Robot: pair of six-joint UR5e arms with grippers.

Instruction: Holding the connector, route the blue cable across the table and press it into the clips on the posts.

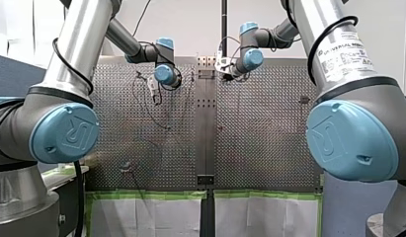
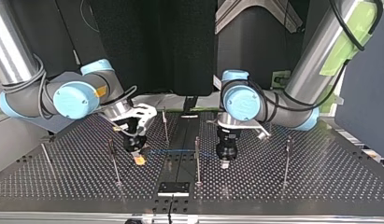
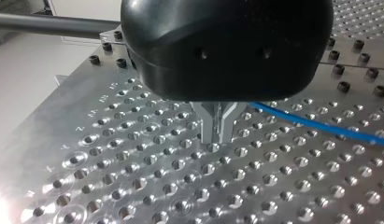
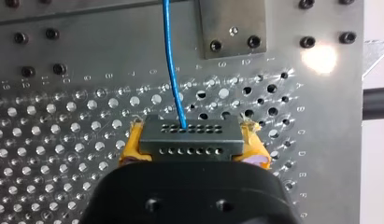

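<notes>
STEP: routing under way, no clip filled that you can see | connector: clamped in right gripper | blue cable: strung toward left gripper, whose fingers are pressed together, hold on cable unclear | NEXT: carry cable to middle post, press down.

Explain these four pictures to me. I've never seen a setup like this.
Two robot arms, my left arm and my right arm, work over a perforated metal table with upright posts. The front view looks from behind the arms; the top view faces them from across the table; each wrist view rides on one arm. My right gripper holds a grey connector between yellow pads; a blue cable leads from it. My left gripper is shut, beside the cable.
</notes>
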